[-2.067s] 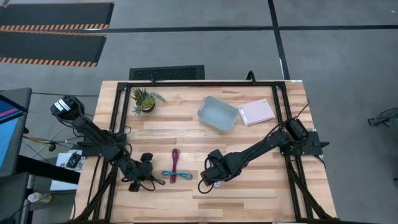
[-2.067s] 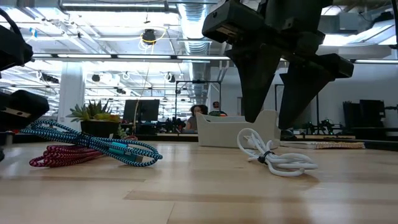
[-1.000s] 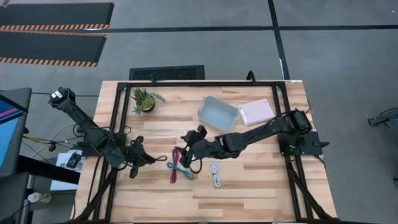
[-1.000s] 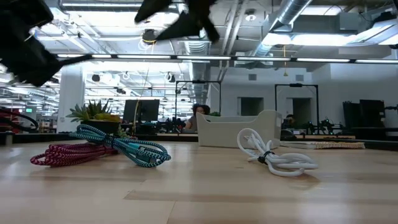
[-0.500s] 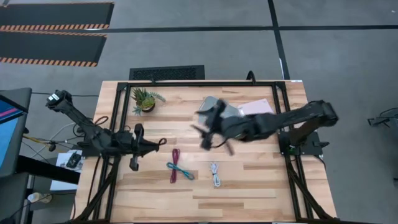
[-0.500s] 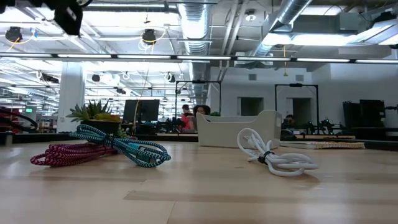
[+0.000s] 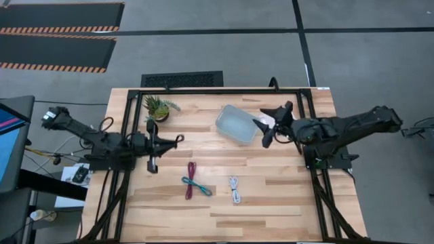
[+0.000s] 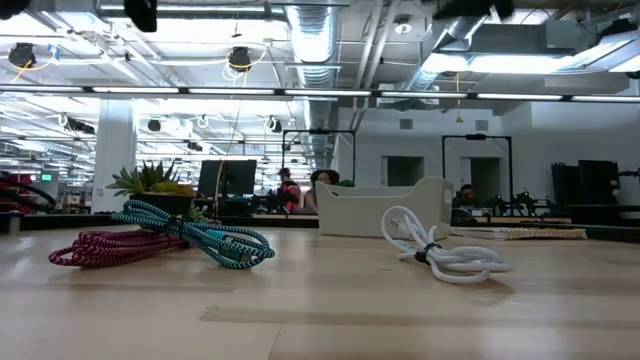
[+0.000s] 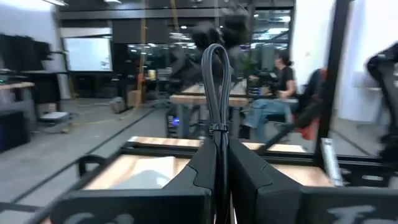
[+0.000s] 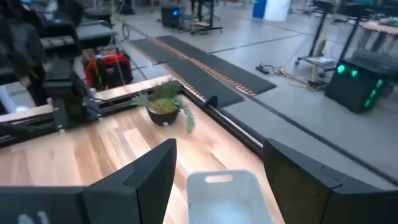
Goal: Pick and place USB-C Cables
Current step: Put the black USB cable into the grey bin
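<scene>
My left gripper (image 7: 161, 142) hovers above the table's left side, shut on the black USB-C cable (image 7: 175, 139), a thin bundle whose looped end (image 9: 216, 74) sticks out past the fingers. My right gripper (image 7: 271, 125) is open and holds nothing, raised between the clear bin (image 7: 239, 124) and a pink pad (image 7: 283, 122). Three cables lie flat on the wood near the table's middle: maroon (image 7: 191, 175), teal (image 7: 198, 187) and white (image 7: 234, 190). The low view shows maroon (image 8: 105, 247), teal (image 8: 200, 236) and white (image 8: 440, 252). My left gripper pinches the black cable bundle (image 9: 217, 146) between its two shut fingers, just below the tie around it. The fingers lie level, pointing toward the table's right, and run along the bundle. The bundle is lifted clear, its loop reaching out beyond the fingertips.
A small potted plant (image 7: 157, 108) stands near the far left corner. A black frame (image 7: 217, 91) runs along the far and side edges. The bin (image 10: 227, 196) sits below my right gripper. Bare wood lies near the front edge.
My left gripper rose and drew back toward the far left, carrying the black cable clear of the table. My right gripper swung up from above the white cable toward the far right, ending beside the bin. The maroon and white cables on the table stayed put; the teal one shifted and turned a little.
</scene>
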